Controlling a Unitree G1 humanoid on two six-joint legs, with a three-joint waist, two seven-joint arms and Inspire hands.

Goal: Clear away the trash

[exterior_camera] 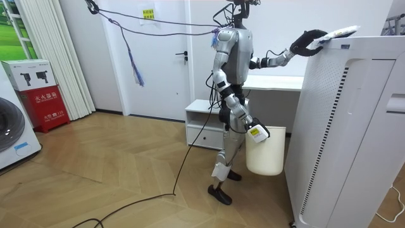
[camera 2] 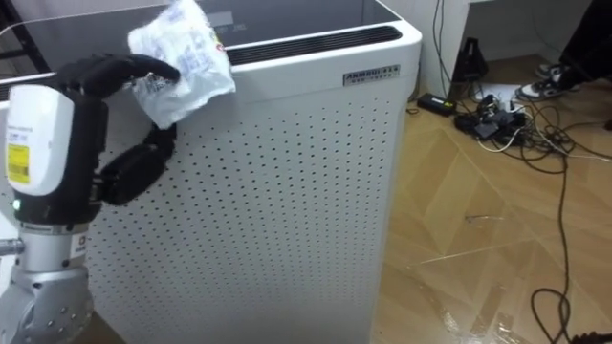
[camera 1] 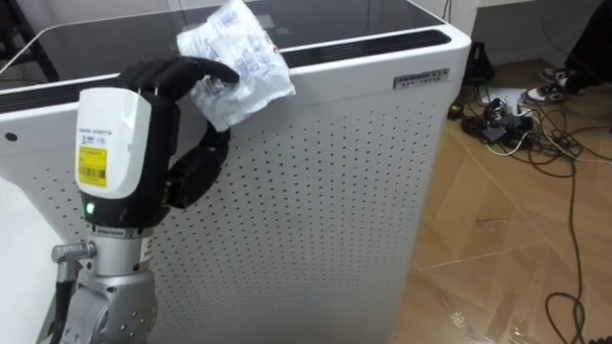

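Currently the robot is standing just beside a tall white perforated appliance [camera 1: 335,191], as the room view shows. Left hand [camera 1: 177,81] is reaching up to the appliance's top front edge and is closing on a crumpled clear plastic wrapper [camera 1: 239,57]; dark fingers are curling over the wrapper's near side, thumb bending below. Wrapper is leaning on that top edge, partly sticking up above it. Right hand [exterior_camera: 256,132] is hanging low by the hip, holding a white bin [exterior_camera: 266,155] by the rim. Tangled cables [camera 1: 512,124] are lying on the wooden floor [camera 1: 497,248] beyond the appliance.
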